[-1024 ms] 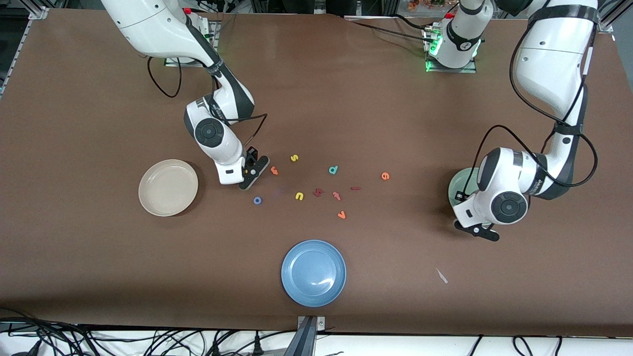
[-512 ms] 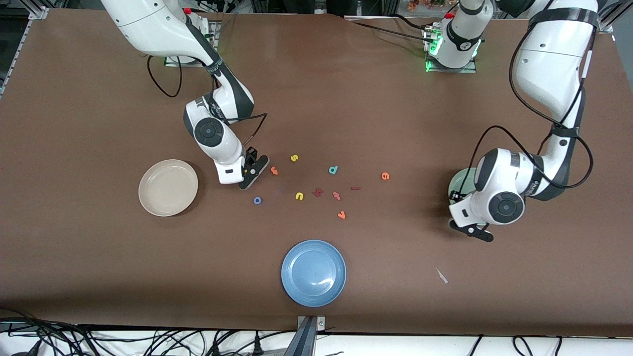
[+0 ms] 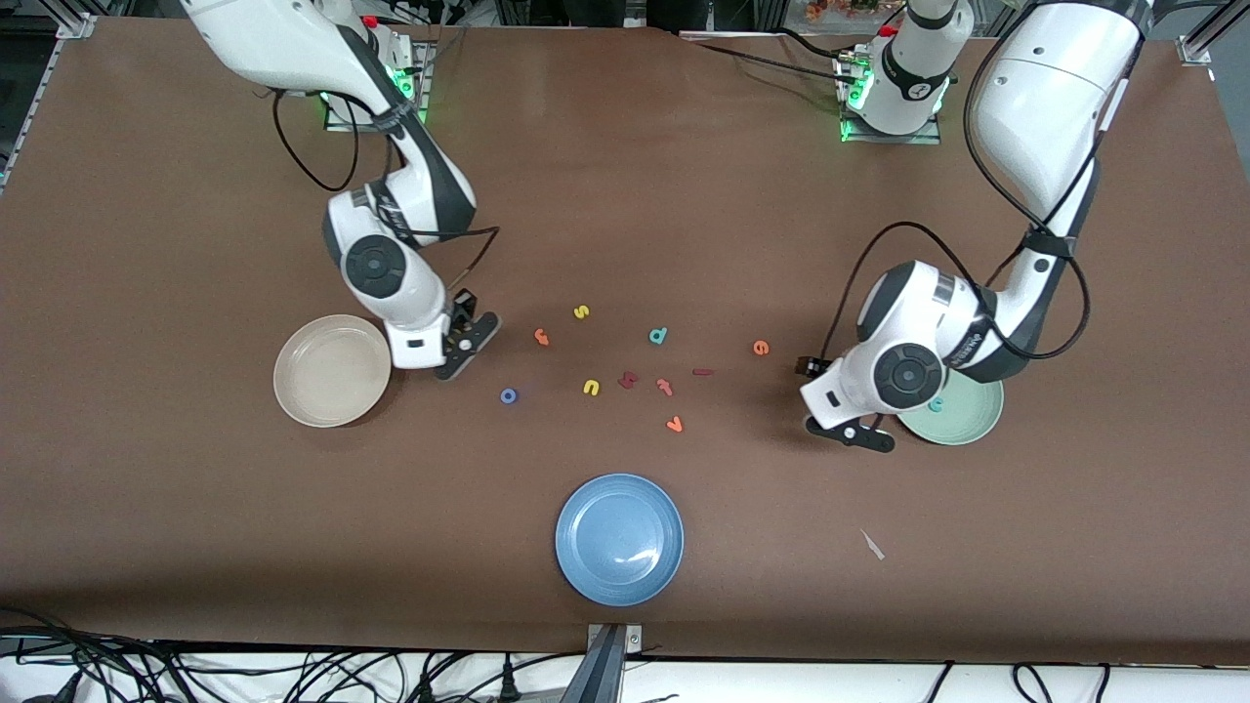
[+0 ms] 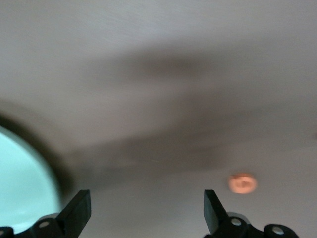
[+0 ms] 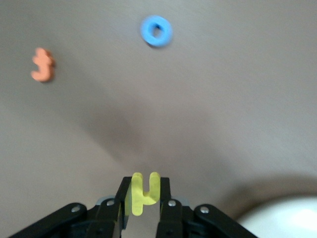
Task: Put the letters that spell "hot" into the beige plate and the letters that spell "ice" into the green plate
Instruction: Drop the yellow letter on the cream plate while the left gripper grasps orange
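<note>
My right gripper (image 3: pixel 467 344) is shut on the yellow "h" (image 5: pixel 144 192), over the table just beside the beige plate (image 3: pixel 332 371), whose rim (image 5: pixel 290 218) shows in the right wrist view. The blue "o" (image 3: pixel 508 395) and orange "t" (image 3: pixel 540 337) lie on the table toward the middle. My left gripper (image 3: pixel 848 432) is open and holds nothing, over bare table beside the green plate (image 3: pixel 967 415). A teal "c" (image 3: pixel 936 403) lies in that plate. The orange "e" (image 3: pixel 761 347) and dark red "i" (image 3: pixel 701 372) lie on the table.
A blue plate (image 3: pixel 619 539) sits near the front edge. Other loose letters lie mid-table: yellow "s" (image 3: pixel 581 311), teal "d" (image 3: pixel 659 336), yellow "u" (image 3: pixel 591 388), a chunky dark red letter (image 3: pixel 628 379), a pinkish hooked one (image 3: pixel 665 387), an orange "v" (image 3: pixel 674 425).
The right gripper has carried the yellow "h" from the letters toward the beige plate. The left gripper opened, left the teal "c" in the green plate and moved toward the letters.
</note>
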`<state>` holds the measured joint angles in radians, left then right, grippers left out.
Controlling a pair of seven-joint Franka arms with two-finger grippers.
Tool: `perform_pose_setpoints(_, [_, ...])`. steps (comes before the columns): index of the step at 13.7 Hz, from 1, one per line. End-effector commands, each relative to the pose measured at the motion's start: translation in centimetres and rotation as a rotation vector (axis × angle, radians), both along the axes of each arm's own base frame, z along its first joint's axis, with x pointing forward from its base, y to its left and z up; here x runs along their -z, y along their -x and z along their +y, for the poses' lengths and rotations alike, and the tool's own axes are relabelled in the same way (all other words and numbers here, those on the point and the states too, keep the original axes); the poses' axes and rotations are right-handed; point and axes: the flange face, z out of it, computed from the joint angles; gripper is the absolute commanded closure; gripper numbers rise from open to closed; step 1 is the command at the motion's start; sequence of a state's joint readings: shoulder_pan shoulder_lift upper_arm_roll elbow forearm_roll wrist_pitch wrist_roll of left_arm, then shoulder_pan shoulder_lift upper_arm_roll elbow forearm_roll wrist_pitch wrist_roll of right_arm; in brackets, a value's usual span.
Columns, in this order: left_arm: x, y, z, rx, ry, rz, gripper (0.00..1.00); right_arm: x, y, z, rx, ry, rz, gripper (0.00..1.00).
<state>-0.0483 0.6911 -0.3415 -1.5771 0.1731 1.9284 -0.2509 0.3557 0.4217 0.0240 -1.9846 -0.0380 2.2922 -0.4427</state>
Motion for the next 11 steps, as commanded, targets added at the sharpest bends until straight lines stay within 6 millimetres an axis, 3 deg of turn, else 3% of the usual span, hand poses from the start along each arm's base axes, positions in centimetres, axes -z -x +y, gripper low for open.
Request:
perform_pose_setpoints(1, [-0.1,2.0,-4.2,-0.101,0.021,0.009,0.01,-1.2,-0.5,-4.9,0.061,0.037,0.007,0.96])
perform_pose_setpoints(3, [1.2,3.5,-6.3,-0.126,0.032,-0.023,0.08,-1.2,-1.4,-8.7,0.129,0.057,0.003,0.96])
perform_pose_setpoints(6, [4.1,5.4,-6.5,-0.130,0.064,-0.059,0.16,-0.4,-2.6,-13.9,0.251,0.071,0.002,0.96])
perform_pose_setpoints(8, [4.9,6.0,-6.1,-0.149,0.071,-0.073,0.16,0.0,-3.2,-17.0,0.345,0.036,-0.002,0.95])
perform_pose_setpoints(10, [5.3,6.5,-6.1,-0.143,0.065,-0.067,0.32,0.0,-3.4,-18.0,0.484,-0.065,0.018,0.89])
perform_pose_setpoints(11, [5.3,6.5,-6.1,-0.142,0.065,-0.067,0.42,0.0,-3.5,-18.2,0.546,-0.115,0.025,0.78])
